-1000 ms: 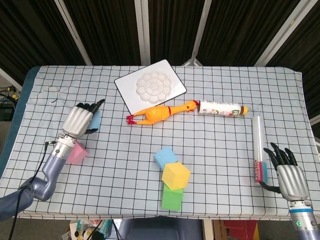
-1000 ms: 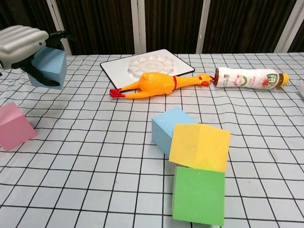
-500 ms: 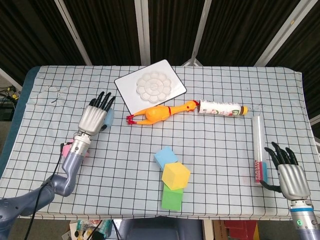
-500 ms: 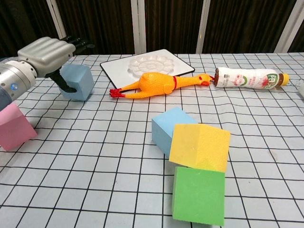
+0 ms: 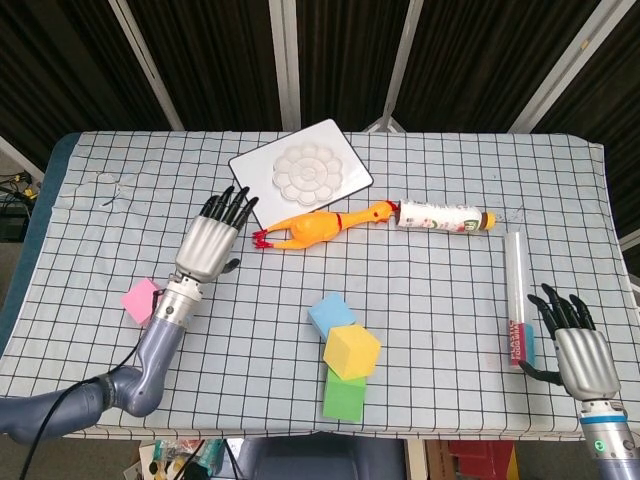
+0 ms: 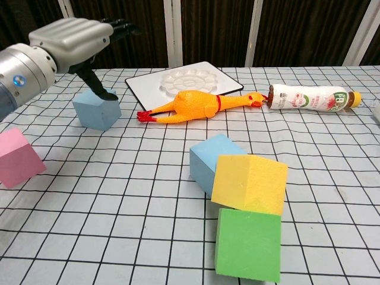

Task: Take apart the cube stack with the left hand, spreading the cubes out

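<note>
Your left hand [image 6: 68, 41] hangs over the light blue cube [image 6: 96, 109] at the left of the table [image 5: 450, 280], fingers spread and pointing away from you, holding nothing. The thumb tip reaches down right at the cube's top back edge; can't tell if it touches. In the head view that cube is hidden under the hand [image 5: 212, 245]. The cube sits flat on the cloth, just left of the rubber chicken [image 6: 193, 105] and its red feet. The pink cube [image 6: 19, 157] lies nearer you and further left, well apart from the hand, also flat on the cloth. The remaining cluster is mid-table near the front edge: a second blue cube [image 6: 215, 159] at the back, the yellow cube [image 6: 249, 183] tilted and leaning against it, overlapping the green cube [image 6: 248, 243] in front. Those three touch each other. The white paint palette [image 5: 300, 175] lies behind the chicken, and the bottle [image 5: 440, 216] lies on its side to the chicken's right, beak almost at its base. Your right hand [image 5: 575, 350] rests at the right front corner, fingers spread and empty, next to the long tube [image 5: 516, 300].
</note>
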